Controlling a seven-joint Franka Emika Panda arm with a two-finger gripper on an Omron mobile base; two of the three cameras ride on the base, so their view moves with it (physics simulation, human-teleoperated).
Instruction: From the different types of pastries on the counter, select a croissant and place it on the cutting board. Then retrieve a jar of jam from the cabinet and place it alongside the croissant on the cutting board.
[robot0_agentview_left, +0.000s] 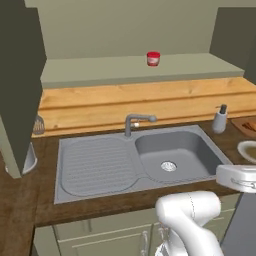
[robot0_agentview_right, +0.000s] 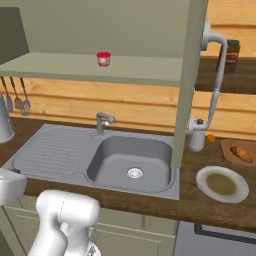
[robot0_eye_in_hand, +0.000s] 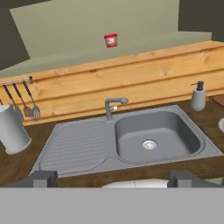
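Observation:
The jar of jam (robot0_agentview_left: 153, 58) (robot0_agentview_right: 103, 58) (robot0_eye_in_hand: 111, 40), small with a red lid, stands alone on the pale shelf of the open cabinet (robot0_agentview_left: 135, 70) above the sink. The croissant (robot0_agentview_right: 243, 153) lies on the wooden cutting board (robot0_agentview_right: 235, 148) (robot0_agentview_left: 247, 125) at the far right of the counter (robot0_agentview_left: 90, 207). In the hand view my gripper (robot0_eye_in_hand: 113, 179) is open, its dark fingertips (robot0_eye_in_hand: 41, 178) wide apart with nothing between them. It hangs back over the counter's front edge, well below and short of the jar.
A grey sink (robot0_agentview_left: 170, 155) with a faucet (robot0_agentview_left: 134, 121) lies under the shelf. The open cabinet door (robot0_agentview_right: 190, 75) juts out, its curved handle (robot0_agentview_right: 215, 75) to the right. A soap dispenser (robot0_agentview_right: 197, 135), round plate (robot0_agentview_right: 222, 183), white container (robot0_eye_in_hand: 13, 129) and hanging utensils (robot0_eye_in_hand: 26, 103) surround the sink.

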